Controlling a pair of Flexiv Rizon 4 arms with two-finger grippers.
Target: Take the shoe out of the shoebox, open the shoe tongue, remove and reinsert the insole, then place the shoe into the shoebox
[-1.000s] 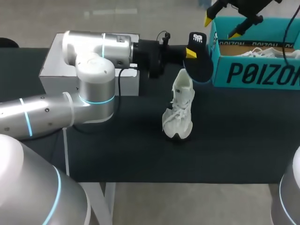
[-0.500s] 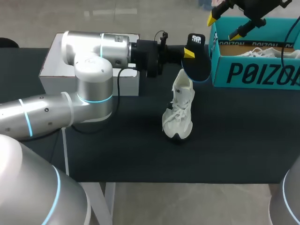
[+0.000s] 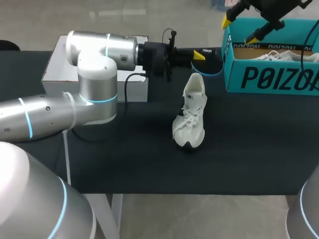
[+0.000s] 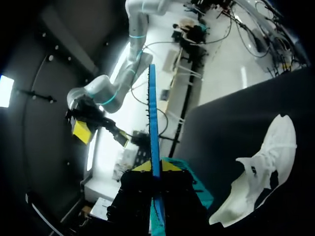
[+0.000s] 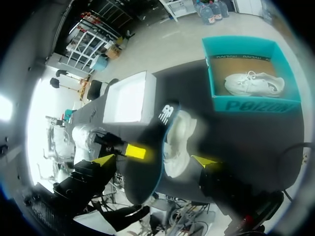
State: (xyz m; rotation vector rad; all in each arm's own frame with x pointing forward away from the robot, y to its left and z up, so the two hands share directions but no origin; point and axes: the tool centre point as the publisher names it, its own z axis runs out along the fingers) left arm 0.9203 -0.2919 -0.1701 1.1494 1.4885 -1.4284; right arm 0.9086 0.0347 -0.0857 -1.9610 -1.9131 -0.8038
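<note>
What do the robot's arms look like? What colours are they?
The left arm is made of fat, shiny silver tubes with glowing blue rings at the joints. A thin black cable runs along it. The left tool and the right tool are black, each with two bright yellow tips.
</note>
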